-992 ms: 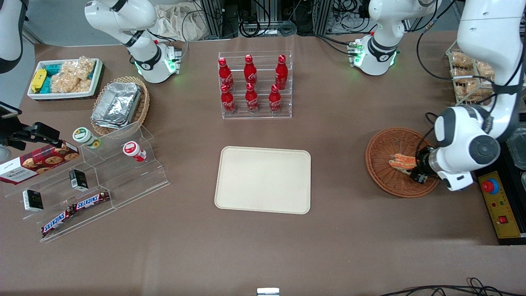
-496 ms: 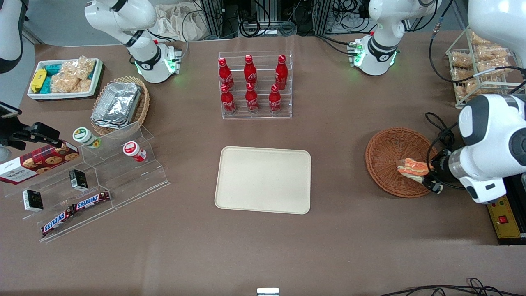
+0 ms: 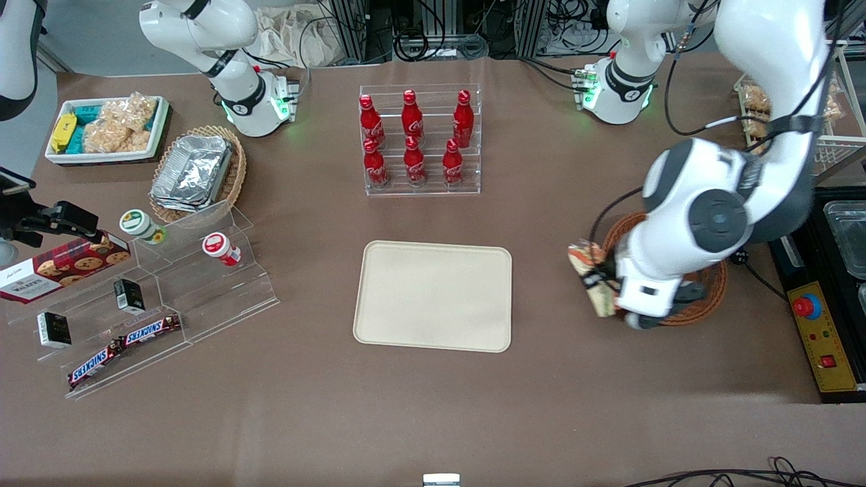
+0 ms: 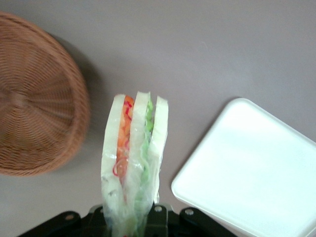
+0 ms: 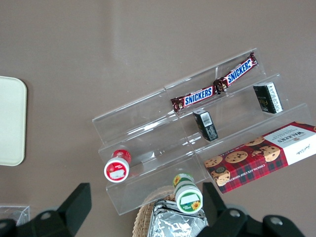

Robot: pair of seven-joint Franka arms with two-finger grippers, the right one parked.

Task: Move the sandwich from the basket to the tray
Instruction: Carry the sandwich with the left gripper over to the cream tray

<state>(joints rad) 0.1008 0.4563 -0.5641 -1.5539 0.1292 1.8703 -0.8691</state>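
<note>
My left gripper point(image 3: 599, 287) is shut on the sandwich point(image 3: 590, 276), a wrapped wedge of pale bread with orange and green filling point(image 4: 133, 158). It hangs in the air over the bare table between the reddish-brown wicker basket point(image 3: 710, 284) and the cream tray point(image 3: 433, 295), just past the basket's rim. In the left wrist view the empty basket point(image 4: 34, 98) lies to one side of the sandwich and a corner of the tray point(image 4: 252, 168) to the other. The arm's wrist hides much of the basket in the front view.
A clear rack of red cola bottles point(image 3: 419, 138) stands farther from the front camera than the tray. A stepped acrylic display point(image 3: 155, 304) with snack bars and jars sits toward the parked arm's end. A control box with a red button point(image 3: 822, 331) lies beside the basket.
The gripper has lifted the sandwich out of the basket and carried it past the rim toward the tray. The arm's wrist has swung over the basket.
</note>
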